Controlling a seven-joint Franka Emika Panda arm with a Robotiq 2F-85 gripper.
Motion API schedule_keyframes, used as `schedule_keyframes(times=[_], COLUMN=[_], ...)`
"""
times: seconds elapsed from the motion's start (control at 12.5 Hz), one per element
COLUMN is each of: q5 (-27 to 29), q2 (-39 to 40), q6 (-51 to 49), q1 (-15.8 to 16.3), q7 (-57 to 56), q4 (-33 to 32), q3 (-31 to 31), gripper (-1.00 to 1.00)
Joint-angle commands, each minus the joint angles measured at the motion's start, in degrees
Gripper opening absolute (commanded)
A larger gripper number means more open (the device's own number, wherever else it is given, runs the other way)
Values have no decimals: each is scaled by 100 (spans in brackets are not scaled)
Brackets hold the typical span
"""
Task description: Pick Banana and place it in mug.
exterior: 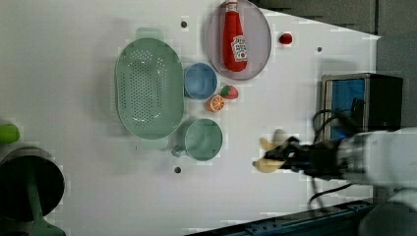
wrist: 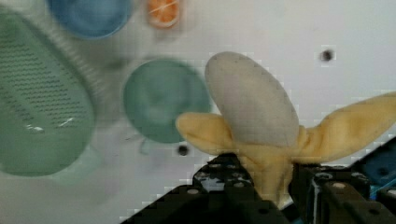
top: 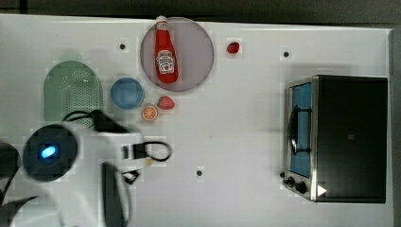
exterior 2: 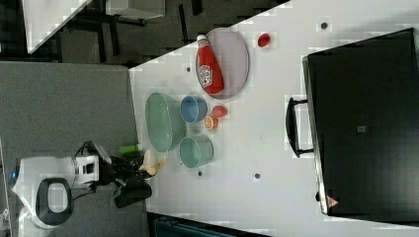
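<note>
The banana (wrist: 254, 116), partly peeled with its pale flesh bared and yellow peel flaps spread, is pinched between the jaws of the gripper (wrist: 268, 179) and is carried above the white table (exterior: 74, 49). In the left view it is seen off to the right of the pale-green mug (exterior: 202, 139), well apart from it. The mug stands just beside the green colander (exterior: 147, 88), below the blue cup (exterior: 199, 81) and the orange slice (exterior: 215, 103).
</note>
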Motion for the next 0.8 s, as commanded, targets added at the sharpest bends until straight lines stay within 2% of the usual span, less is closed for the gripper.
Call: schedule_keyframes(times=[0.08, 0.32, 0.56, 0.64, 0.72, 0.8], q5=[-27, -72, -102, -121, -122, -121], q2=[276, 938, 1631, 1830, 2020, 2140], q6=[1036, 2280, 2604, 2759, 3167, 3334], q1=[-17, -16, -17, -17, -18, -17], q7=[1461, 1720, 1742, 1744, 1743, 1743], q4=[-284, -648, -641, -639, -630, -650], q3=[272, 390, 345, 323, 316, 322], gripper=[-34, -34, -29, -9, 23, 43])
